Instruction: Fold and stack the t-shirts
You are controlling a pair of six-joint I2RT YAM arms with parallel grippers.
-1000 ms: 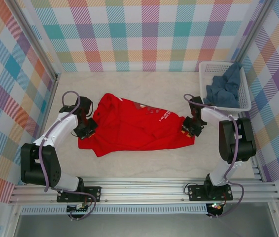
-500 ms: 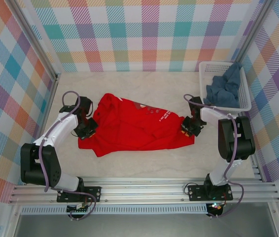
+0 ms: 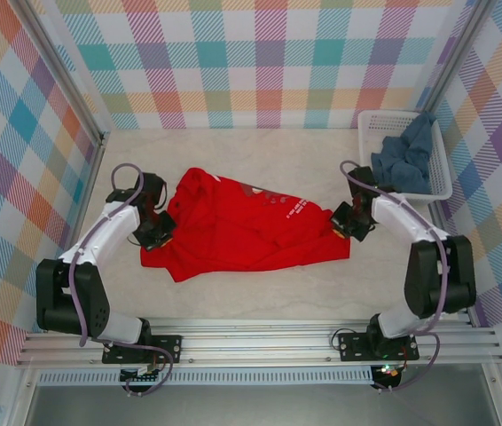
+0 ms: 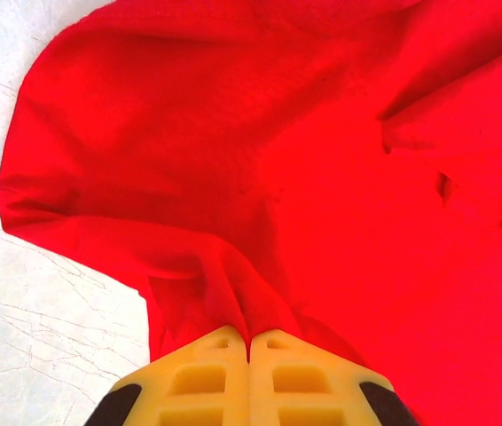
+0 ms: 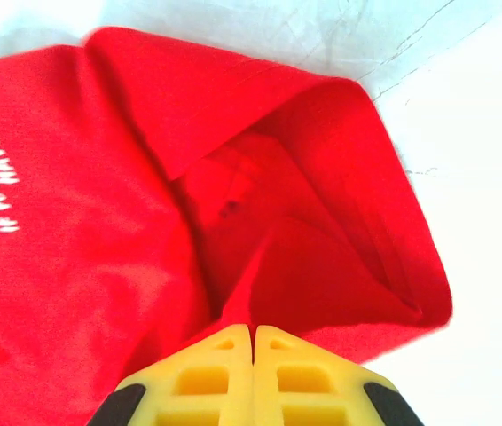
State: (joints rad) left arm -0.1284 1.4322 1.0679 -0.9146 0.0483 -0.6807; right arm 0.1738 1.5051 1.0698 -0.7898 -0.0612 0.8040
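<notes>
Left pincer pinching red t-shirt at left edge; right pincer pinching right corner. Opposite grips likely for spreading it flat on table. Blue-grey t-shirt lies in basket.

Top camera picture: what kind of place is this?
Probably a robot test booth: two arms bolted to a metal rail, plaid walls around the table, a red t-shirt laid out.

The pale marbled table carries a crumpled red shirt across its middle and a white basket in its far right corner.
</notes>
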